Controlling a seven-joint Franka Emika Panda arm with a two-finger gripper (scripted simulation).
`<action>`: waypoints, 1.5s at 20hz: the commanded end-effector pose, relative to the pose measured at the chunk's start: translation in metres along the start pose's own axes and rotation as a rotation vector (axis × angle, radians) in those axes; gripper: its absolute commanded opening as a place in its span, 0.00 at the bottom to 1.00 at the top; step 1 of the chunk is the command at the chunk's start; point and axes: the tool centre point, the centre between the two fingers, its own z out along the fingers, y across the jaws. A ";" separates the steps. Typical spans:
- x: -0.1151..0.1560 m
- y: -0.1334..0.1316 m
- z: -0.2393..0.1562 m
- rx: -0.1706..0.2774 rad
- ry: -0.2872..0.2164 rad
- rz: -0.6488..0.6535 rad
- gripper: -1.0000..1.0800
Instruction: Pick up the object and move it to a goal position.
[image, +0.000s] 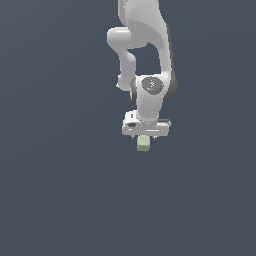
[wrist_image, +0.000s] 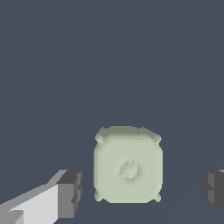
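- Cube (wrist_image: 128, 164): pale grey-green, matte, resting on the plain dark desk. No desk edge or corner shows in either view, so its place on the desk cannot be stated beyond this: it sits directly under the gripper (image: 144, 136), just below the white gripper bar.
- Jaws: wide open, nothing held. In the wrist view one dark pad (wrist_image: 70, 194) stands clear of one cube face and the other pad (wrist_image: 213, 190) stands further clear of the opposite face. Neither touches.
- Step in hand, as judged: final descent and closing on the cube.
- Alignment: the cube sits nearer one pad than the other. A small sideways correction before closing would reduce the chance of the near pad pushing the cube.
- Faces appear roughly square to the pads; no wrist rotation looks needed.
- Depth: whether the pads are yet level with the cube's middle cannot be told. Close only once they are.
- Goal position: no marker visible.
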 end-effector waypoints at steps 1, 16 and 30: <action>-0.004 -0.004 0.004 0.000 0.000 0.006 0.96; -0.006 -0.005 0.045 0.000 -0.001 0.006 0.96; -0.006 -0.005 0.056 0.000 -0.001 0.007 0.00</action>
